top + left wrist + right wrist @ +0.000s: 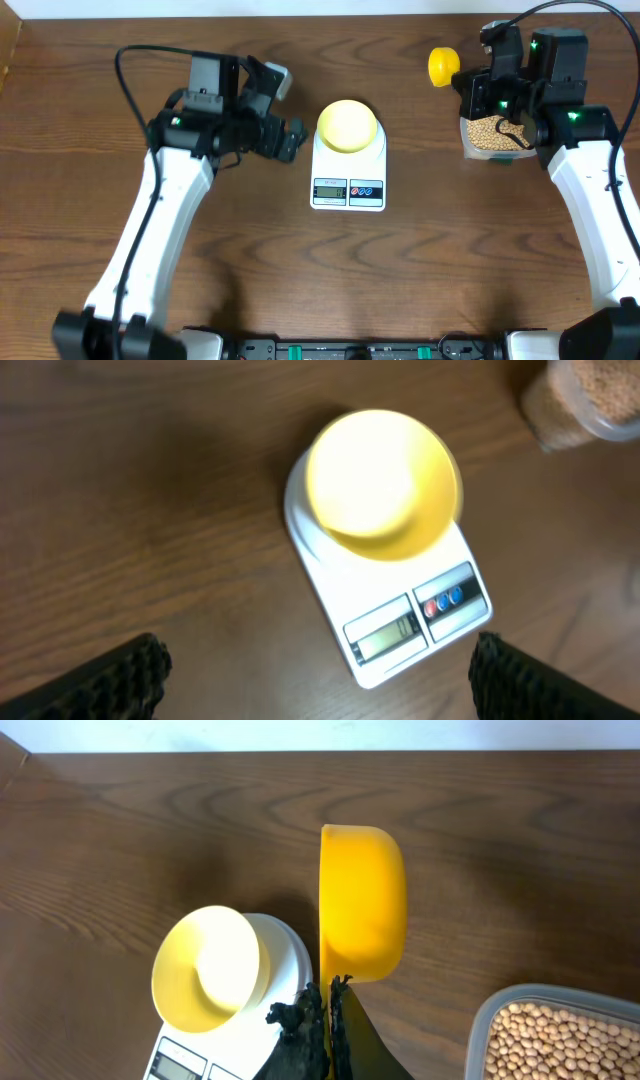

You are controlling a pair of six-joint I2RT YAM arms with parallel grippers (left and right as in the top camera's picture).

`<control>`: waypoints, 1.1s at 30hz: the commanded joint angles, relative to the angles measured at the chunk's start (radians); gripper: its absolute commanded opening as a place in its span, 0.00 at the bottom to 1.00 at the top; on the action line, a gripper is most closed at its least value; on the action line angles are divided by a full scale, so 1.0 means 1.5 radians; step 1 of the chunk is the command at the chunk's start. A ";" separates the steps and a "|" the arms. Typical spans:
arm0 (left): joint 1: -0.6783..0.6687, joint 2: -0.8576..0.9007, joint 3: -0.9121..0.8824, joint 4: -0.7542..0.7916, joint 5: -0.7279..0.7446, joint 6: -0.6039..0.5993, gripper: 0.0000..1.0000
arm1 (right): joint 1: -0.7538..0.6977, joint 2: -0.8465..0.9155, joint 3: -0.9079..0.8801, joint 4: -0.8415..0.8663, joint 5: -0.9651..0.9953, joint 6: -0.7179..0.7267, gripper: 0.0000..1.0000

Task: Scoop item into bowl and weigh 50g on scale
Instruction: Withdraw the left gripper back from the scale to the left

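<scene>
Right tool [328, 1012] pinches scoop [362, 900]; tub [478, 1025] holds beans [560, 1040]; bowl [205, 970] tops scale [285, 955].

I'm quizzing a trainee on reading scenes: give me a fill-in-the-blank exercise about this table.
The pale yellow bowl sits on the white ____.
The right end effector is shut on the bright yellow ____.
The beans lie in the clear plastic ____.
The left end effector has its jaws ____.
Missing: scale; scoop; tub; open.
</scene>
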 commanded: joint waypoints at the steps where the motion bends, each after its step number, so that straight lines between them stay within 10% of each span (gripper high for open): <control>1: -0.005 -0.067 -0.025 -0.027 0.025 0.111 0.98 | -0.004 -0.001 0.011 -0.002 0.001 -0.018 0.01; 33: -0.023 -0.157 -0.205 0.016 0.053 0.250 0.98 | -0.004 -0.001 0.011 -0.011 0.002 -0.020 0.01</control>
